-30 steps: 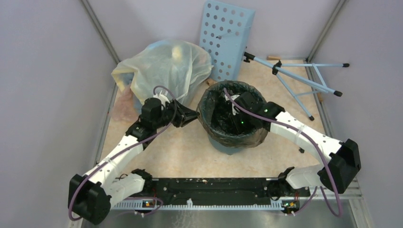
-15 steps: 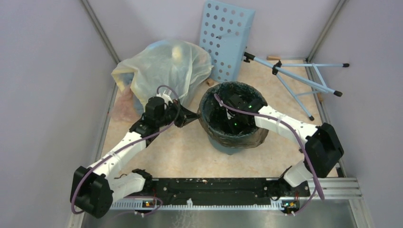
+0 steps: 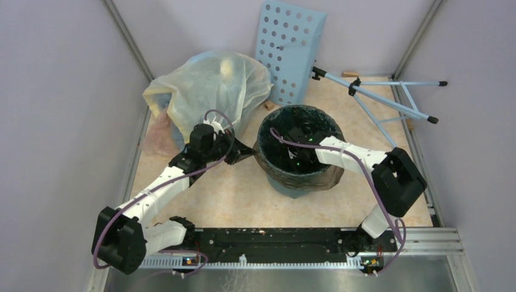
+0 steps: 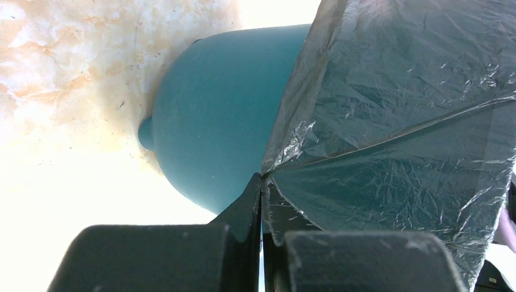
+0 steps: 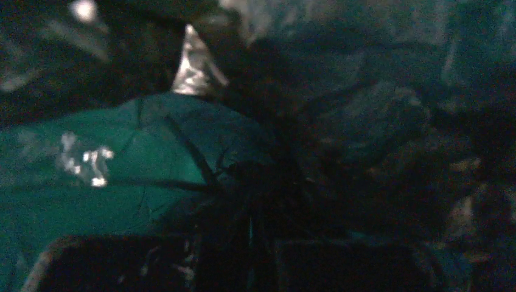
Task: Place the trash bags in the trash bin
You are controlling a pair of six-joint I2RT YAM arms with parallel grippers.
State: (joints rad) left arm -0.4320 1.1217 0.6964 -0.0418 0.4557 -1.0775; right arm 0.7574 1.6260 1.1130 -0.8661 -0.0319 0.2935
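Observation:
The teal trash bin (image 3: 296, 187) stands mid-floor, lined with the dark crinkly trash bag (image 3: 317, 174), whose edge hangs over the rim. My left gripper (image 3: 248, 152) is at the bin's left outer side. In the left wrist view that gripper (image 4: 261, 180) is shut on a corner of the bag (image 4: 395, 121), pulled taut beside the bin's wall (image 4: 207, 134). My right gripper (image 3: 291, 157) reaches down inside the bin. In the dark right wrist view it (image 5: 249, 182) is shut, with bag creases meeting at its tips and green bin wall (image 5: 73, 182) to the left.
A large pale yellowish stuffed bag (image 3: 213, 91) sits behind the left arm. A light blue perforated panel (image 3: 292, 48) leans on the back wall, with a folding stand's legs (image 3: 389, 106) lying at the right. Walls close in on both sides.
My left gripper has closed on the bag's edge at the bin's left side. The right arm's elbow has swung inward and its gripper has gone deeper inside the bin.

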